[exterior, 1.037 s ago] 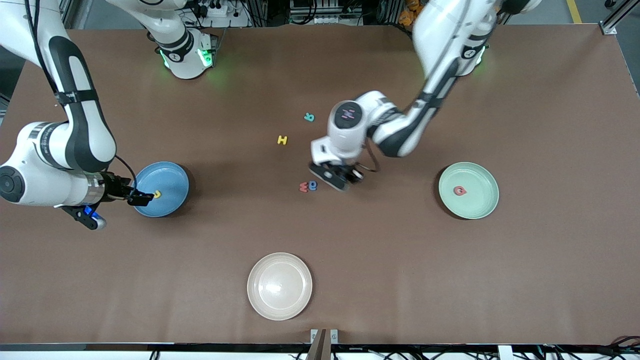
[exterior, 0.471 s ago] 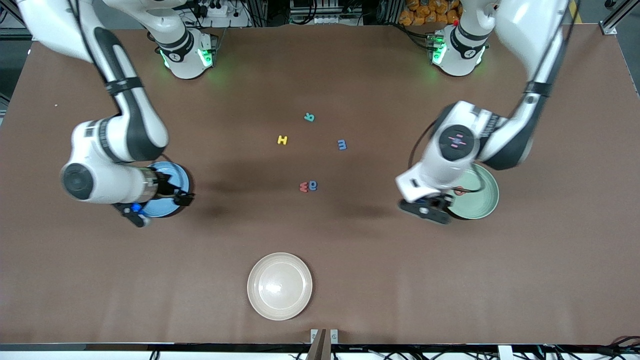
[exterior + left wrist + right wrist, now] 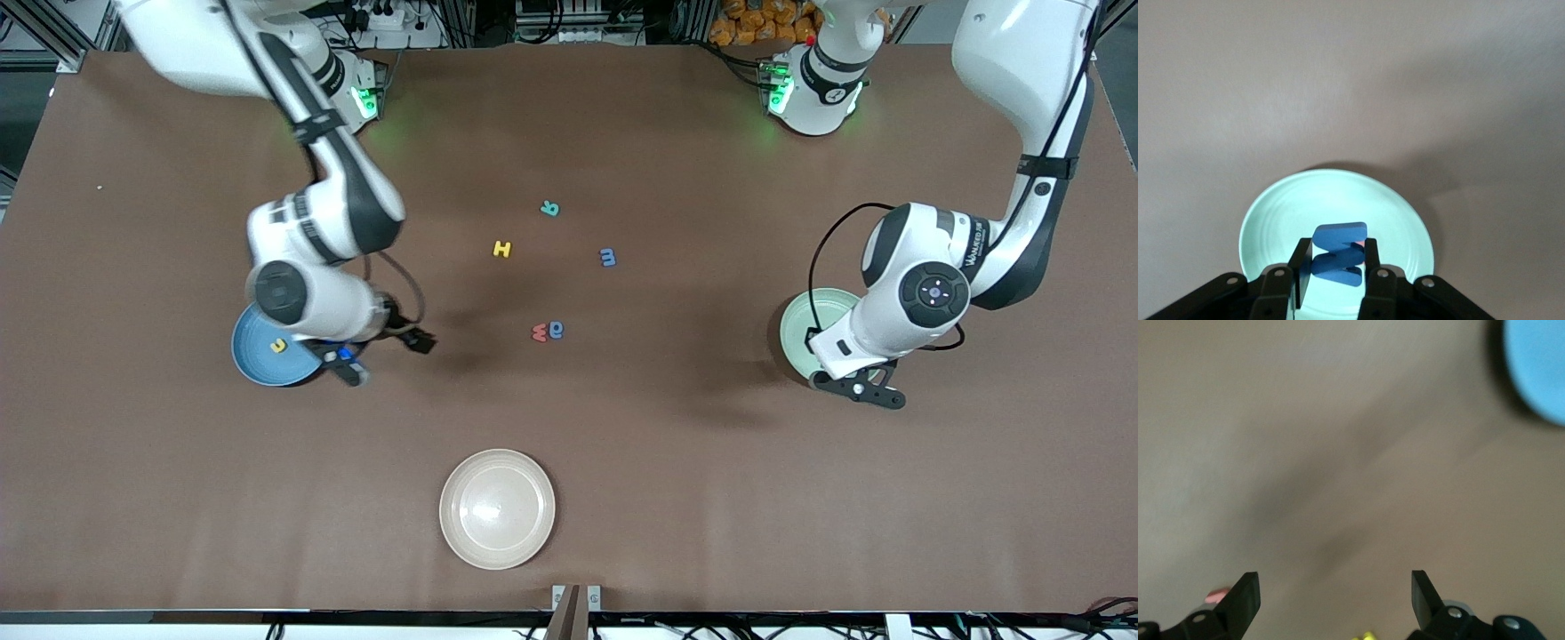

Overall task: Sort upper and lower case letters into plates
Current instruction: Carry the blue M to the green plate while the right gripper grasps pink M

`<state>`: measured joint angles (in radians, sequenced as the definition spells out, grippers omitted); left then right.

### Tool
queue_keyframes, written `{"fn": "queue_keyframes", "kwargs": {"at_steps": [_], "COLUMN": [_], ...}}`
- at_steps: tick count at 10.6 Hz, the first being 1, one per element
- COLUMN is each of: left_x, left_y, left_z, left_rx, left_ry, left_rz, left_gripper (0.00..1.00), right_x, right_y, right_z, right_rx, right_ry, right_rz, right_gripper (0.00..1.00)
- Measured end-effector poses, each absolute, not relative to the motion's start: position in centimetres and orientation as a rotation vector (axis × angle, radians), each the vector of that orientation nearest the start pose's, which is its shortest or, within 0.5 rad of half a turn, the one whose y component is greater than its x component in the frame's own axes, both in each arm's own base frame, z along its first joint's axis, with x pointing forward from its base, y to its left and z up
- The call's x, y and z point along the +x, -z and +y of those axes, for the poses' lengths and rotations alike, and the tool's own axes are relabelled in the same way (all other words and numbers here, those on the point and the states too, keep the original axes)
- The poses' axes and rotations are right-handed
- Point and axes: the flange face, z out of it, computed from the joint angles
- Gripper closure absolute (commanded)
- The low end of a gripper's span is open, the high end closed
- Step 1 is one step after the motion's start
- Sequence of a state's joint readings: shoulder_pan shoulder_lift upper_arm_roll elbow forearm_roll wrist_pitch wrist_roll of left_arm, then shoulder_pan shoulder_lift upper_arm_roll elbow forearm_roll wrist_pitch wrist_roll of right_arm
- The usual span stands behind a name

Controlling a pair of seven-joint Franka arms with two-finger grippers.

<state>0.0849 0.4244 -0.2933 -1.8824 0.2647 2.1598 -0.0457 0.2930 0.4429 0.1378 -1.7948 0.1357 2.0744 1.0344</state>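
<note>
1. Two hands are at work: the left hand [image 3: 1335, 283] hangs over the pale green plate [image 3: 1271, 213] at the left arm's end of the table [image 3: 676, 480], clenched on a blue letter [image 3: 1337, 257] that stands on edge between its fingers.
2. The relation that matters: the blue letter is straight above the green plate's inner floor, so to my eye the coming move is a plain lowering and letting go, with no sideways travel needed.
3. A sliver of red shows just beside the held letter in the left wrist view; what it is I cannot tell.
4. The right hand [image 3: 418, 339] is spread wide and holds nothing; it is over bare table just beside the blue plate [image 3: 253, 360], on the side toward the table's middle.
5. A yellow letter [image 3: 279, 346] already lies in the blue plate.
6. Five loose letters remain mid-table: a teal one [image 3: 550, 209], a yellow H [image 3: 502, 249], a blue m [image 3: 608, 257], and a red one [image 3: 540, 332] touching a small blue one [image 3: 556, 329].
7. The red and blue pair lies closer to the right hand than to the left, so that arm looks better placed for them.
8. A cream plate [image 3: 497, 508] sits nearest the front camera, with nothing in it.
</note>
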Motion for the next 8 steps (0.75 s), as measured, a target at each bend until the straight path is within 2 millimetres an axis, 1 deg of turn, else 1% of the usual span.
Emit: {"fn": "queue_keyframes", "kwargs": {"at_steps": [1, 2, 3, 4, 5, 6, 7, 8], "left_x": [60.1, 59.6, 59.4, 59.4, 59.6, 59.9, 60.3, 60.6], "left_y": [-26.7, -25.3, -24.3, -23.9, -24.1, -24.7, -25.7, -27.2], "left_z": [-10.1, -8.9, -7.8, -7.3, -7.1, -7.4, -8.3, -10.4], "left_rx": [-2.993, -2.989, -2.988, -2.989, -2.991, -2.993, -2.995, -2.998], "left_ry": [-0.215, -0.26, -0.29, -0.299, -0.291, -0.268, -0.233, -0.183], "left_rz": [0.451, 0.428, 0.403, 0.389, 0.385, 0.389, 0.408, 0.427], "left_gripper": [0.61, 0.01, 0.0, 0.0, 0.0, 0.0, 0.0, 0.0], "right_x": [57.0, 56.8, 56.8, 57.1, 57.7, 58.4, 59.0, 59.2], "right_y": [-28.6, -27.6, -26.5, -25.9, -25.8, -26.0, -26.0, -25.7], "right_z": [28.4, 29.6, 30.2, 30.4, 30.8, 31.8, 33.2, 34.8], "right_rx": [-2.894, -2.856, -2.816, -2.766, -2.7, -2.628, -2.562, -2.51], "right_ry": [-0.337, -0.314, -0.306, -0.301, -0.295, -0.287, -0.283, -0.285], "right_rz": [1.104, 1.188, 1.277, 1.384, 1.503, 1.611, 1.7, 1.774], "right_gripper": [0.0, 0.0, 0.0, 0.0, 0.0, 0.0, 0.0, 0.0]}}
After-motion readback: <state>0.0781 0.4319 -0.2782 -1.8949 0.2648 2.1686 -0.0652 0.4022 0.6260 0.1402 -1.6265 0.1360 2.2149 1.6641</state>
